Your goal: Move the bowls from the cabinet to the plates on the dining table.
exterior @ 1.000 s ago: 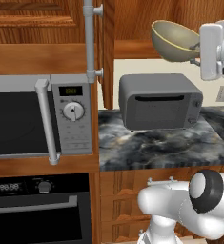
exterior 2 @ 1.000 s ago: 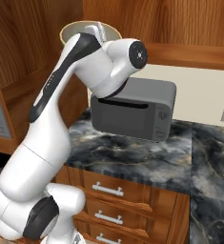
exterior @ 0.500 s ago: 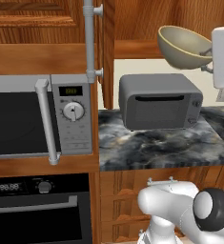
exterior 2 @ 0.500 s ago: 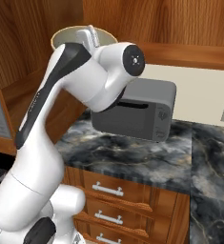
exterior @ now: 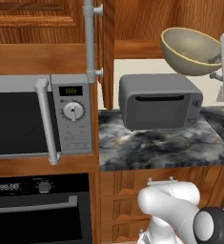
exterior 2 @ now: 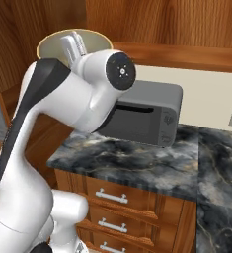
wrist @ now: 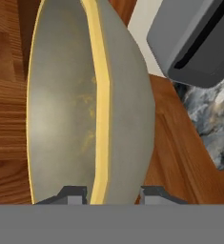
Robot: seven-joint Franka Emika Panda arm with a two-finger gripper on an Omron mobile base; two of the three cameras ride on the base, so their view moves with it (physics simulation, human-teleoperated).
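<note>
Firmly gripper (wrist: 111, 193) astride bowl (wrist: 85, 102) rim

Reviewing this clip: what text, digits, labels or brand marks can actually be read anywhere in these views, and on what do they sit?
Microwave green display above the dial: digits lit, too blurred to read.
Oven panel display at lower left: pale digits, too blurred to read.
Microwave button rows below the dial: too small to read.
Toaster oven, bowl, cabinet: no text or brand marks.
</note>
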